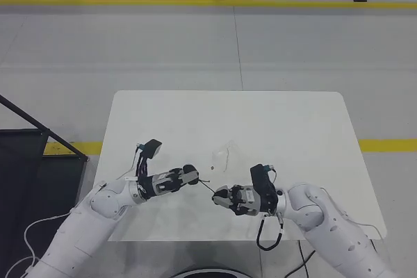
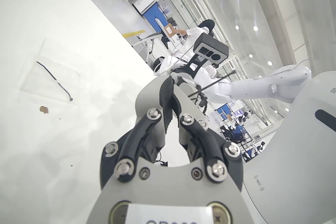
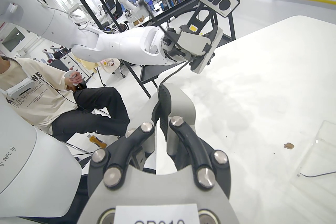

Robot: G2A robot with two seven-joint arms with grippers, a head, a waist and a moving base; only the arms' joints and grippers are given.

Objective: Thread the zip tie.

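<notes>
1. Left hand (image 2: 170,87): held above the bench (image 1: 299,125), close to the middle of its near edge. Fingers are pressed together on one end of the black zip tie (image 3: 172,74).
2. Right hand (image 3: 161,89): just beside the left, tip to tip. Fingers are pinched tight on the other end; the strap arcs in the air between the two hands.
3. Clear plastic bag (image 2: 63,64): flat near the bench's middle, beyond both hands.
4. Second tie (image 2: 53,78): black, lying on or inside the bag; which one cannot be told.
5. Brown scrap (image 2: 44,109): on the bench just beside the bag, on its near-edge side.
</notes>
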